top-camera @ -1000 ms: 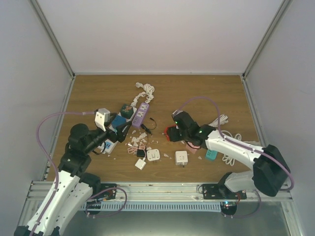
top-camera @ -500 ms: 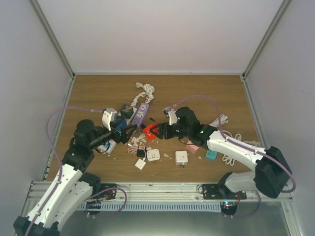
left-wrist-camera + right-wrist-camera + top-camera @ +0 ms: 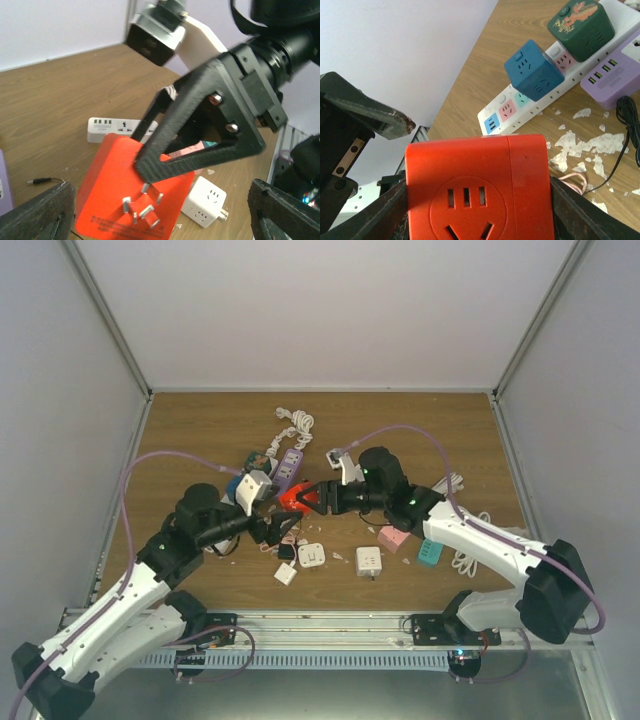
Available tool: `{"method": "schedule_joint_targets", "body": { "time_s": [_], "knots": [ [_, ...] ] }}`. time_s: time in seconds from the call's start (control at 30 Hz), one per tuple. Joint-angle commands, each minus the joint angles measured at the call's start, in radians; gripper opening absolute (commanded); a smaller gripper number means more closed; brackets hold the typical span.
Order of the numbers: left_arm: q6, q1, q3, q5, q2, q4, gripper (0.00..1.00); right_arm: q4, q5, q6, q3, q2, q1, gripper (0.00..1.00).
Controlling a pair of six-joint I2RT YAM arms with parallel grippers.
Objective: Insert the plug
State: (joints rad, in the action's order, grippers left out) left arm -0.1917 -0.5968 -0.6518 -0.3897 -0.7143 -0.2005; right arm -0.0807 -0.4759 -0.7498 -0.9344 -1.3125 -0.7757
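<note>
Black-fingered, the left gripper (image 3: 272, 528) was spread wide and empty on the near side of the purple power strip (image 3: 289, 469). Beside that strip, the red plug cube (image 3: 293, 498) was clamped by the right gripper (image 3: 312, 498). Were release mistimed between the 2 grippers, the cube could be dropped.

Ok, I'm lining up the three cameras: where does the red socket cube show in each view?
Top external: red socket cube just left of centre.
Left wrist: the cube at lower centre-left, prongs facing the camera.
Right wrist: the cube at bottom centre, socket face showing.
Shared landmark: purple power strip, beyond the cube in the top and right wrist views.
</note>
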Motion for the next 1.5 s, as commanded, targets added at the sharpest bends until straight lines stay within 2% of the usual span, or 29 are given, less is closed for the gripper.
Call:
{"method": "schedule_joint_targets", "body": {
  "time_s": [0.0, 0.23, 0.43, 0.57, 0.77, 0.9, 1.0, 1.13, 1.23, 1.33, 1.47],
  "knots": [
    [0.215, -0.059, -0.026, 0.021, -0.003, 0.043, 0.93, -0.010, -0.039, -0.003, -0.026, 0.052, 0.011, 0.52],
    [0.401, -0.076, -0.041, -0.008, -0.060, 0.021, 0.94, -0.010, -0.062, 0.010, -0.018, 0.085, 0.010, 0.54],
    [0.467, -0.082, -0.055, 0.024, -0.114, 0.018, 0.90, -0.016, -0.075, 0.023, -0.007, 0.103, 0.010, 0.54],
    [0.477, -0.084, -0.056, 0.003, -0.121, 0.033, 0.78, -0.014, -0.086, 0.024, 0.000, 0.105, 0.011, 0.54],
    [0.474, -0.087, -0.037, -0.042, -0.106, 0.062, 0.55, -0.003, -0.112, 0.021, -0.002, 0.103, 0.010, 0.55],
    [0.466, -0.089, -0.041, -0.064, -0.112, 0.063, 0.50, 0.007, -0.136, 0.018, -0.006, 0.095, 0.010, 0.57],
    [0.459, -0.090, -0.041, -0.065, -0.111, 0.065, 0.47, 0.015, -0.136, 0.015, -0.008, 0.098, 0.011, 0.66],
    [0.387, -0.090, -0.030, -0.077, -0.092, 0.113, 0.45, 0.071, -0.084, 0.019, 0.028, 0.138, 0.010, 0.87],
    [0.273, -0.090, -0.004, -0.100, -0.072, 0.194, 0.45, 0.132, 0.000, 0.030, 0.078, 0.197, 0.010, 0.97],
    [0.118, -0.090, 0.010, -0.091, -0.062, 0.300, 0.43, 0.195, 0.102, 0.036, 0.125, 0.268, 0.011, 1.00],
    [-0.056, -0.090, -0.007, -0.065, -0.055, 0.374, 0.42, 0.346, 0.142, 0.040, 0.181, 0.346, 0.010, 1.00]
  ]
}}
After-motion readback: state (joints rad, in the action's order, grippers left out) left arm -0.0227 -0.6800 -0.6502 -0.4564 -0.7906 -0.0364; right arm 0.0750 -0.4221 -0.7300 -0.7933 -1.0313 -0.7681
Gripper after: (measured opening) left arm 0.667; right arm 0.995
